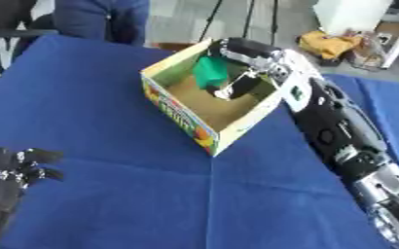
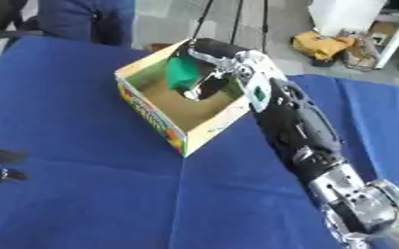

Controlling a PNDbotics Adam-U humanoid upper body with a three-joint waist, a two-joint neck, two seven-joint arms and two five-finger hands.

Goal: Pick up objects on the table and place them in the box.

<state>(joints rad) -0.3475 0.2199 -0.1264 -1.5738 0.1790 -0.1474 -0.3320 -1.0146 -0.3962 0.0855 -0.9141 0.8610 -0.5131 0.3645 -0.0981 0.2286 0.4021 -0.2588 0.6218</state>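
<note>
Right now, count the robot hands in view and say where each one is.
2. The right hand reaches into the box at the green object; the left hand hovers open near the lower left corner.

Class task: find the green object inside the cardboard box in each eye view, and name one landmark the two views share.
Left eye view: green object sits upper centre, in the box's far corner, beside the right hand.
Right eye view: it shows upper left of centre.
Shared landmark: the box and its colourful printed front wall.

Green object (image 1: 209, 71) inside open cardboard box (image 1: 179, 111), far corner.
</note>
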